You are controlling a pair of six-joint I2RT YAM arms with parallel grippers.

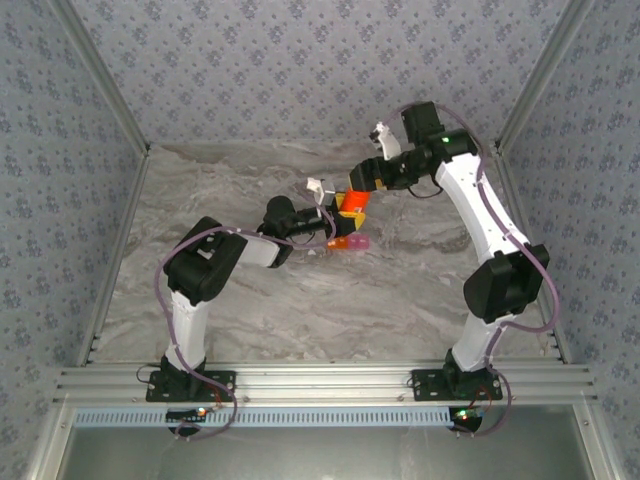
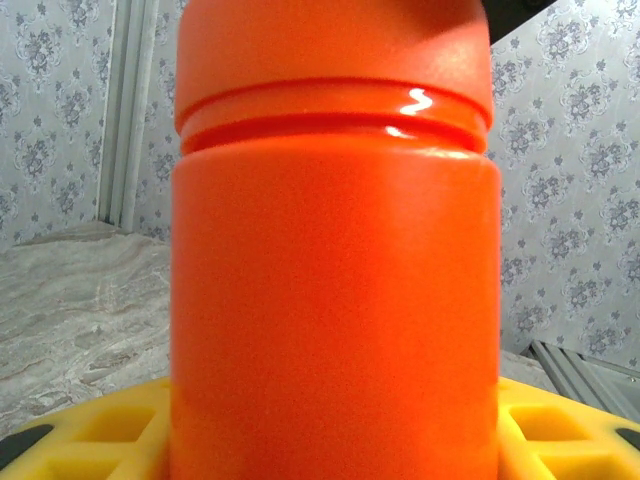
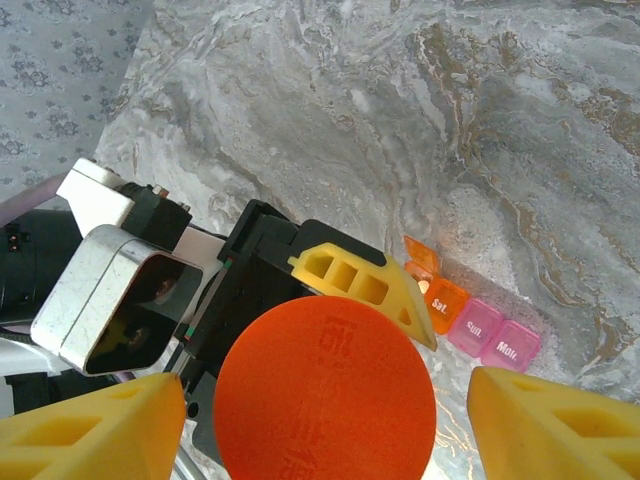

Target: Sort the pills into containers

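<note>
My left gripper (image 1: 338,213) is shut on an orange round bottle (image 2: 335,300), which stands upright between its yellow fingers (image 2: 90,430). The bottle's orange cap (image 3: 325,385) is on. My right gripper (image 1: 357,183) hangs over the cap, and its yellow fingers (image 3: 95,430) stand open on both sides of it with a small gap on each side. The containers (image 3: 470,318), a small pill box with an orange cell and pink cells, lie on the table just in front of the bottle. The orange cell's lid (image 3: 421,260) is flipped up. The pills are hidden.
The marble table (image 1: 250,300) runs between patterned walls at the left, right and back. Both arms meet near the middle of the table, with the pill box (image 1: 348,243) lying just in front of them.
</note>
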